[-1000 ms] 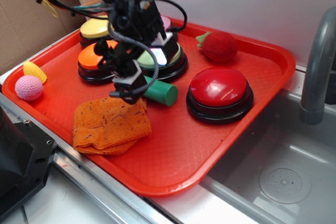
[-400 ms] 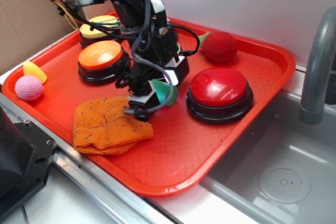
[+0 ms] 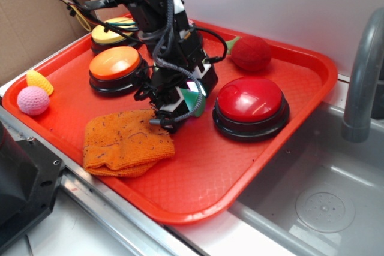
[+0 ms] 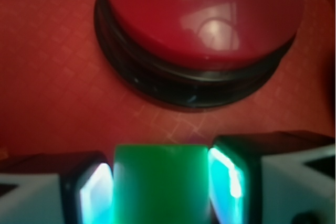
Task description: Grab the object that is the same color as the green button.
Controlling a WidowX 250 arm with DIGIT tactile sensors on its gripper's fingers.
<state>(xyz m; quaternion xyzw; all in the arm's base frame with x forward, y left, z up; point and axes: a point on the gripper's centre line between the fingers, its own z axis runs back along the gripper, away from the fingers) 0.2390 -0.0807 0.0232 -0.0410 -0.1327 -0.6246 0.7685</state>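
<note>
Green cylinder, small, solid, matte (image 4: 160,182): wedged between the two gripper fingers, filling the gap; in the exterior view only its green end shows (image 3: 193,101), low over the tray, just left of the red button.
Gripper, black with pale pads (image 3: 180,109): clamped on the green cylinder; pads (image 4: 97,192) pressed against both its sides, glowing green from its colour.
Orange knitted cloth (image 3: 127,142): crumpled on the near left of the tray, its upper right corner just beside the gripper.
Red plastic tray, textured (image 3: 198,184): holds everything except the sink and faucet.
Big red domed button on black base (image 3: 251,107): right of the gripper, near it; fills the upper part of the wrist view (image 4: 202,30).
Pink crocheted ball (image 3: 33,100): at the tray's left rim.
Orange domed button (image 3: 115,69): left of the arm.
Pale green domed button: hidden behind the arm.
Red crocheted strawberry (image 3: 251,53): far side of the tray.
</note>
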